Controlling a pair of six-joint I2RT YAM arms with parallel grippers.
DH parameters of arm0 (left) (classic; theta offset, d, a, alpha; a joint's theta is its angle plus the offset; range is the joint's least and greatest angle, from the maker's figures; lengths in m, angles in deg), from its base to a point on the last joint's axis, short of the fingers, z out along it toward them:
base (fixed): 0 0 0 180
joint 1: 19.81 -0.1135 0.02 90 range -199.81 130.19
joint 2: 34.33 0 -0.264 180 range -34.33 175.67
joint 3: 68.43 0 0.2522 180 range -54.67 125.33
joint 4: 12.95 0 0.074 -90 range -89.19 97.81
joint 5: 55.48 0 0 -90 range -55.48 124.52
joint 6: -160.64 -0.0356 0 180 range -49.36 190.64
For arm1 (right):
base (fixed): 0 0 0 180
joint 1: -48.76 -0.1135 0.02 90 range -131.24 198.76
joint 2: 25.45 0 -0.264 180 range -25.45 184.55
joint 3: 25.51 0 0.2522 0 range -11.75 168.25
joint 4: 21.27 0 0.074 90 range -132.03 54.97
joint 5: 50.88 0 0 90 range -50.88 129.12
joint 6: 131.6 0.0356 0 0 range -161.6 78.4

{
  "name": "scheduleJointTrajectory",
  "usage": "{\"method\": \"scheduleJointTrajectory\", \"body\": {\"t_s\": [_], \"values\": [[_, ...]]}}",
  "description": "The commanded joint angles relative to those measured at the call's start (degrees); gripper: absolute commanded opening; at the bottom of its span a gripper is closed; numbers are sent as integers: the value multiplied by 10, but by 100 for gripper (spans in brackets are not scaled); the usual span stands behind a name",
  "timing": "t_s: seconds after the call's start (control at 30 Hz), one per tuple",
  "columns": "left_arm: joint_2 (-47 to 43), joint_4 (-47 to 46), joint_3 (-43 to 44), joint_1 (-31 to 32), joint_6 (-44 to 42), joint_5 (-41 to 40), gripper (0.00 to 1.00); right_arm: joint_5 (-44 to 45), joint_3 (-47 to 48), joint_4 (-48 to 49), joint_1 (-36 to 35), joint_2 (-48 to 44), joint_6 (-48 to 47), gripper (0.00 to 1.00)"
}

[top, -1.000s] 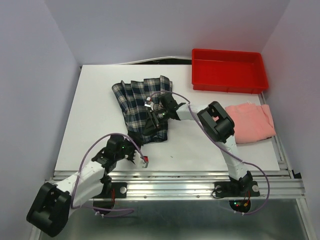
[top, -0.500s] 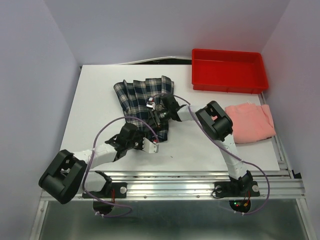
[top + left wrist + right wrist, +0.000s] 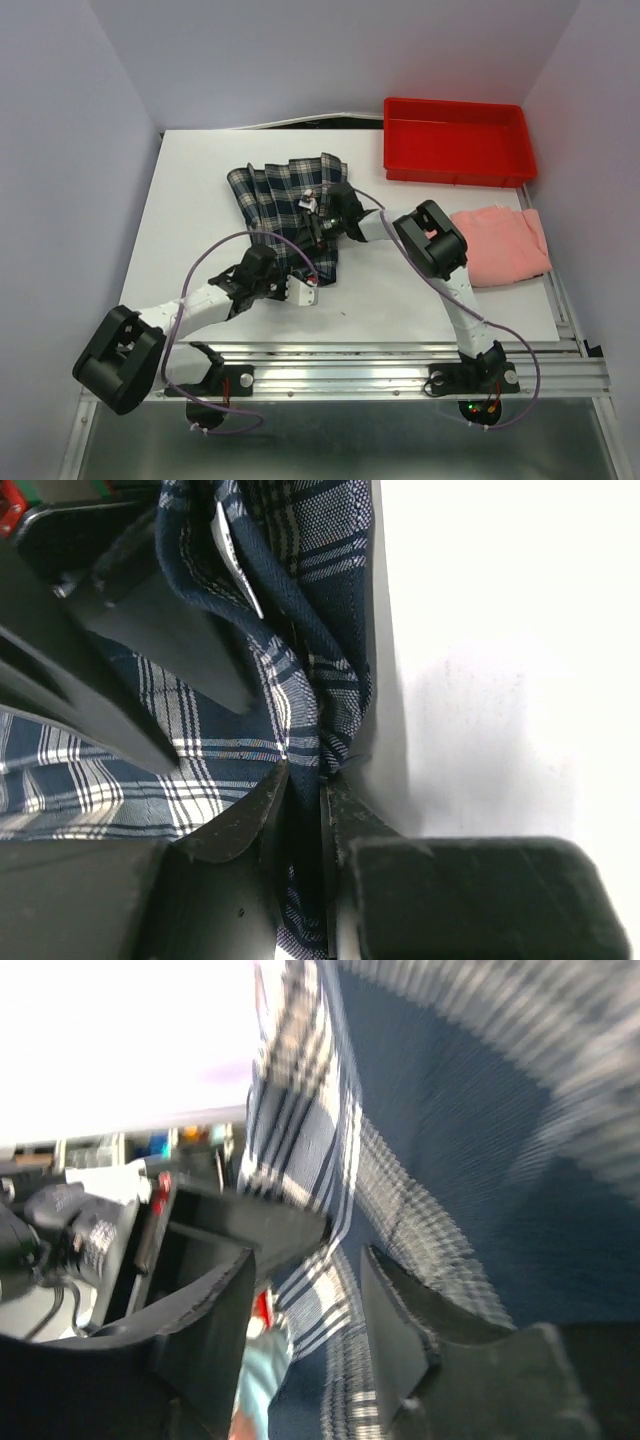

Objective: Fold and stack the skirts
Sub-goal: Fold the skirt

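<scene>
Where left claw [image 3: 304, 778] pinches, plaid skirt [image 3: 280, 190] edge

left arm [image 3: 190, 305]: shifted slightly at the near corner of the plaid skirt [image 3: 275, 195]
left fingers [image 3: 245, 825]: were spread wide, now pinched on the skirt's near edge
right fingers [image 3: 210, 1320]: shifted slightly farther back over the skirt

Overhead view; 2 wrist close-ups share plaid skirt [image 3: 275, 190].
</scene>
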Motion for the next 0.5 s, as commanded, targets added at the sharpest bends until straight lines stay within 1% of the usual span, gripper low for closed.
{"method": "scheduleJointTrajectory", "body": {"t_s": [0.0,0.13,0.27,0.3,0.33,0.43,0.47], "values": [[-31,110,31,3,19,55,0,40,45,12,47,-17,-12,55],[-38,167,44,3,16,77,0,33,72,7,58,-38,-26,63],[-35,207,61,3,6,91,0,36,109,-14,71,-31,-53,66],[-33,220,80,3,-3,97,0,36,117,-17,79,-28,-59,66],[-28,260,91,3,-13,104,0,36,126,-24,86,-25,-71,66],[-24,321,140,3,-39,145,0,48,163,-64,96,-9,-108,67],[-22,356,153,3,-40,166,0,53,174,-81,104,-7,-150,68]]}}
